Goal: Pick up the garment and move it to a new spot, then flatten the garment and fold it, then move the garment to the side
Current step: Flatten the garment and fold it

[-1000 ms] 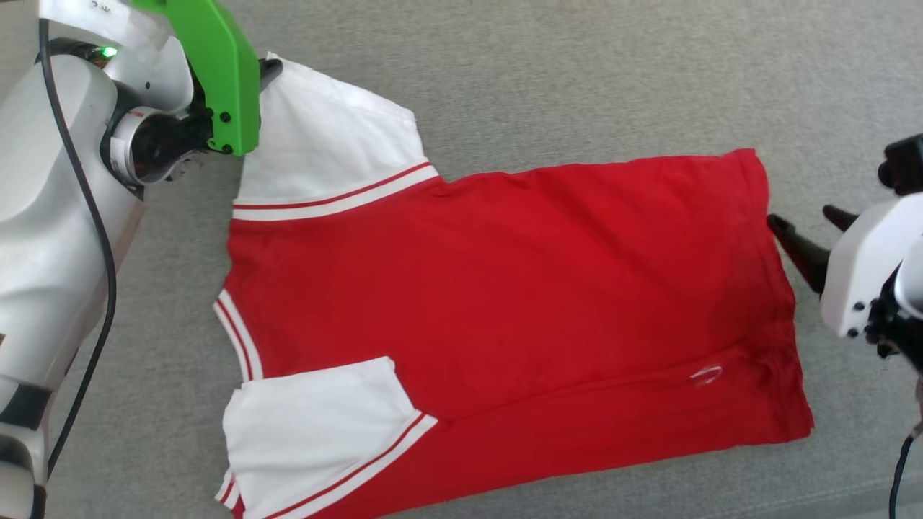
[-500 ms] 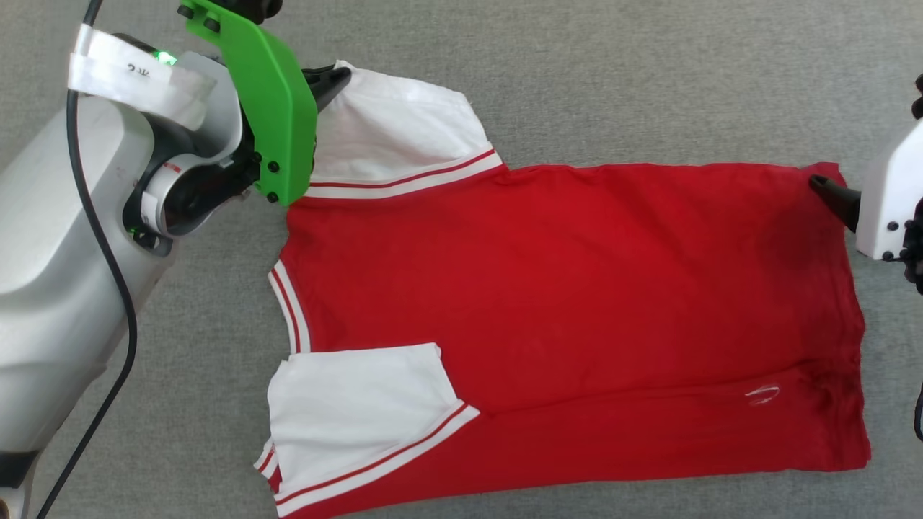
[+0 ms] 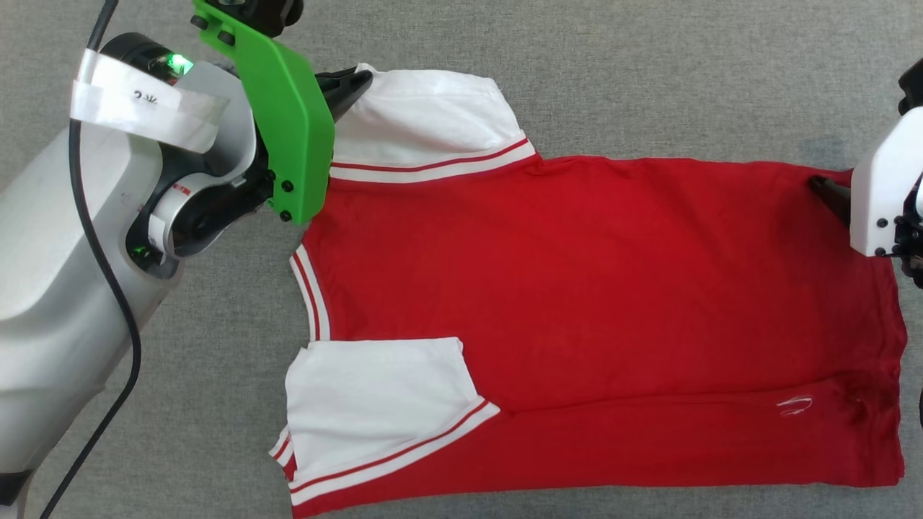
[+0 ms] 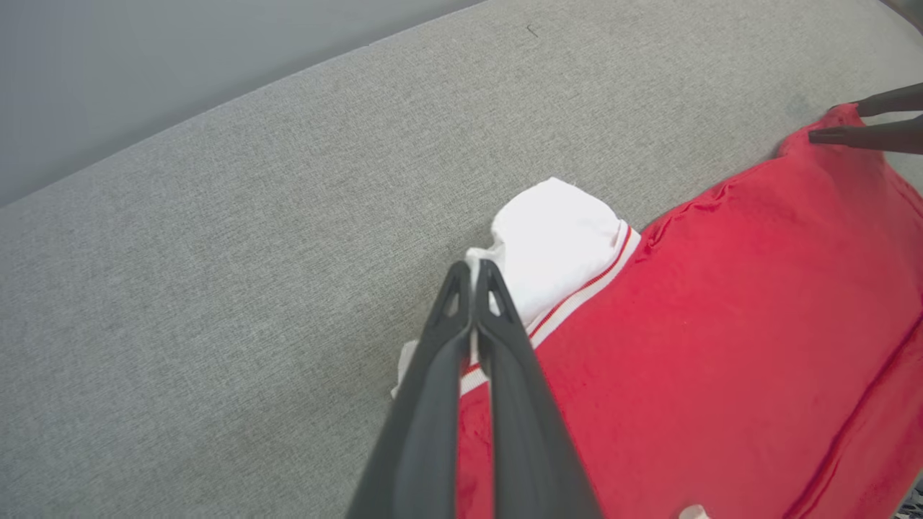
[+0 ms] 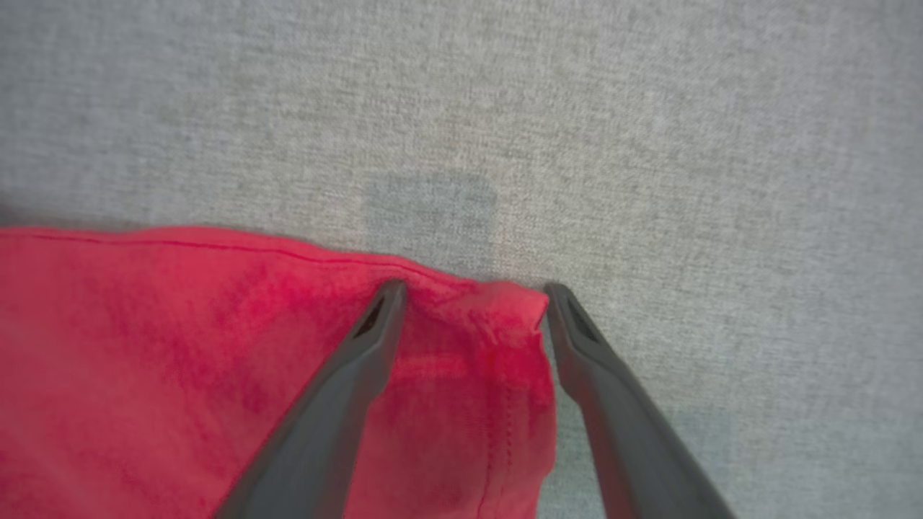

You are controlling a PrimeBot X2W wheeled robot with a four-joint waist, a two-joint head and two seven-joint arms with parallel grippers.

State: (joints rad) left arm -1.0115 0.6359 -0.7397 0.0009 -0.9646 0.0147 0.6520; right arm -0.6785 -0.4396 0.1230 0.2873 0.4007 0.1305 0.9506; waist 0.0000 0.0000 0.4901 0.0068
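Shirt (image 3: pixel 577 274), red with white sleeves, lies spread across the grey table (image 3: pixel 649 72), collar end toward the robot's left and hem toward its right. The nearer sleeve (image 3: pixel 375 404) is folded in over the red body; the farther sleeve (image 3: pixel 425 115) sticks out, its outer end lifted off the table. The left pincer (image 3: pixel 358 78) is closed tight, nipping the outer edge of that farther sleeve. The right pincer (image 5: pixel 476 290) stands wide open at the far hem corner, one finger over the red cloth, the other just off its edge, gripping nothing.
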